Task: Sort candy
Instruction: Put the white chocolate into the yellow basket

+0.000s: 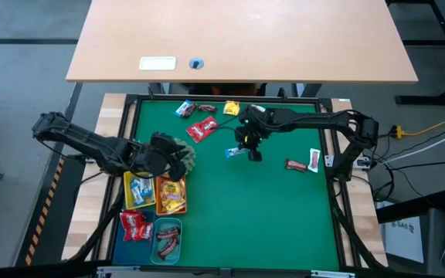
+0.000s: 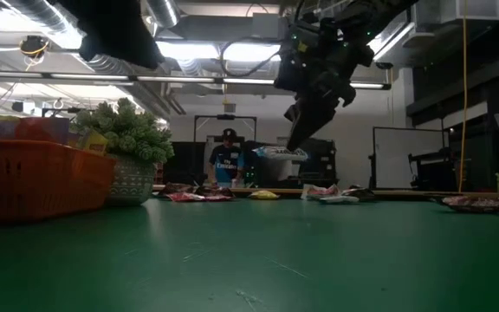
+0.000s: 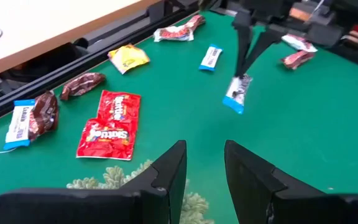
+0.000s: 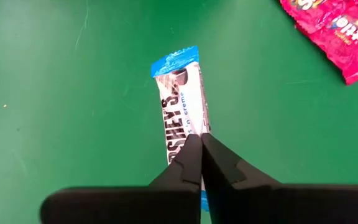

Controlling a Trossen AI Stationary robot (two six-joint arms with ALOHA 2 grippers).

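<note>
While the trays [image 1: 168, 194] are part filled, the right gripper [image 4: 199, 163] fingers pinch a blue-white bar [image 4: 182, 106] aloft; left gripper [image 3: 205, 171] hangs open; several sweets [image 1: 201, 130] remain on the surface [image 1: 261, 216].

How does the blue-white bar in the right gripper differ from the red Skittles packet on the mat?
The blue-white bar is pinched in the right gripper and hangs clear of the green mat; the red Skittles packet lies flat on it, untouched. The blue-white bar is narrow and long; the red Skittles packet is wider and crumpled. Both are wrapped candy outside the trays. The left gripper moves, open, over the plant ball.
</note>
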